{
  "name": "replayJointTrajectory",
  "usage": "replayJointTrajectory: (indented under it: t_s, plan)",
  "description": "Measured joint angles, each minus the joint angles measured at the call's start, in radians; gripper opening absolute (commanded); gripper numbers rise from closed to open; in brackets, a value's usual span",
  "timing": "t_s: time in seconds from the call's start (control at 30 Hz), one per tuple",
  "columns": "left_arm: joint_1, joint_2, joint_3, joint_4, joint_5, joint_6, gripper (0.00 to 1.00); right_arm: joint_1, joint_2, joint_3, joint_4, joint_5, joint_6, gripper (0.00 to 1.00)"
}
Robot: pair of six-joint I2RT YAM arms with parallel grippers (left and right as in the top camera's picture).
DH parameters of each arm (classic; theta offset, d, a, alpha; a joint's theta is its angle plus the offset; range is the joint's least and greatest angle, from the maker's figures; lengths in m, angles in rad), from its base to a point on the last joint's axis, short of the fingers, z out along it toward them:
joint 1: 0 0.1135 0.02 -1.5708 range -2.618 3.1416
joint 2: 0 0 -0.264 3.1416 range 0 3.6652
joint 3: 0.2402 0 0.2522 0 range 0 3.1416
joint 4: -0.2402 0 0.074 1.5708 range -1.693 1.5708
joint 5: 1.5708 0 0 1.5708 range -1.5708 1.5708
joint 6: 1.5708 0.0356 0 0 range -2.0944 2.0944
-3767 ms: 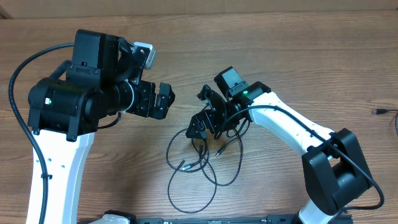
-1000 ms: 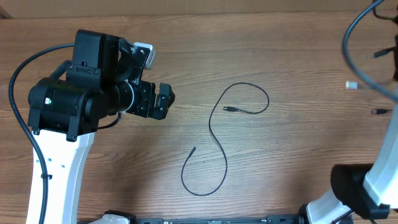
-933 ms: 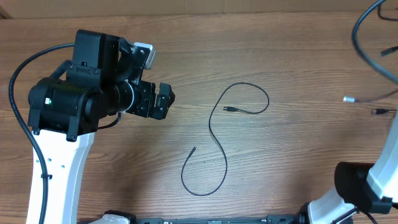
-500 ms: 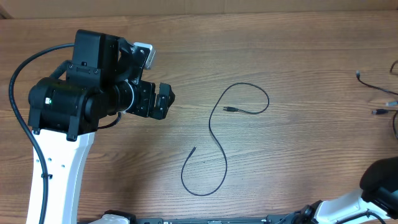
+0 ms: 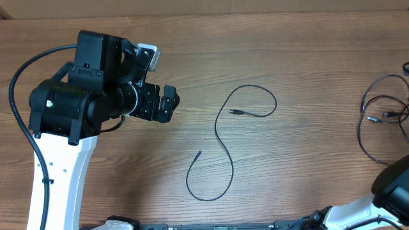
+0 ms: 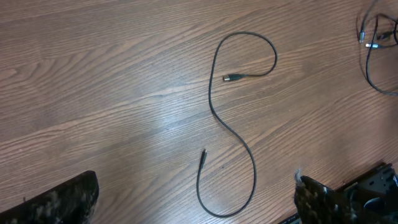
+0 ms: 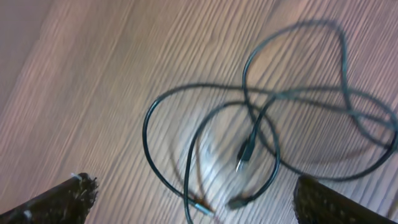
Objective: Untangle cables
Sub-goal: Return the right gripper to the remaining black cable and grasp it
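On the wooden counter (image 5: 307, 57) the cables lie in two groups, well apart. A single cable (image 5: 216, 131) rests by itself around the middle of the overhead view in a loose S. Its upper loop curls toward 1 o'clock and ends in a small plug (image 5: 235, 112), its lower loop sags toward 6 o'clock, and the thin far end (image 5: 200, 152) points up at about 7 o'clock from centre. The bundle of cables (image 5: 383, 116) sits against the 3 o'clock edge, partly cut off by the frame. In the right wrist view several loops cross over one another there, with small plug ends lying inside the rings, so the strands overlap and lie in each other's way. The left arm (image 5: 70, 108) fills the 9 o'clock side, its thick black wire (image 5: 14, 96) arching out toward the edge. The left gripper (image 5: 167, 105) points toward 3 o'clock with open wood between it and the single cable. In its wrist view the fingertips (image 6: 62, 199) stand wide apart at the lower corners, holding nothing. The right gripper (image 7: 199, 196) is out of the overhead view; only the right arm's dark base (image 5: 393, 191) shows at 5 o'clock. In its own wrist view the fingers (image 7: 68, 196) are spread wide above the bundle, gripping nothing, and the blur hides whether they touch any strand.
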State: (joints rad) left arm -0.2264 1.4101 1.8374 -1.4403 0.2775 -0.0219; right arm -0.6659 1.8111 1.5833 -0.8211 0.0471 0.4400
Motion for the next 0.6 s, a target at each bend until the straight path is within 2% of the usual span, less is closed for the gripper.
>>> replayJointTrajectory:
  t_s: [0.23,0.37,0.57,0.6]
  plan:
    - [0.0,0.0,0.0,0.0,0.0,0.0,1.0,0.003,0.0,-0.003,-0.174,-0.235,-0.007,1.0]
    - [0.0,0.0,0.0,0.0,0.0,0.0,1.0,0.072,0.0,-0.006,-0.286,-0.388,-0.116,1.0]
    - [0.0,0.0,0.0,0.0,0.0,0.0,1.0,0.403,0.0,-0.011,-0.378,-0.451,-0.199,1.0]
    - [0.0,0.0,0.0,0.0,0.0,0.0,1.0,0.517,0.0,-0.037,-0.369,-0.449,-0.211,1.0]
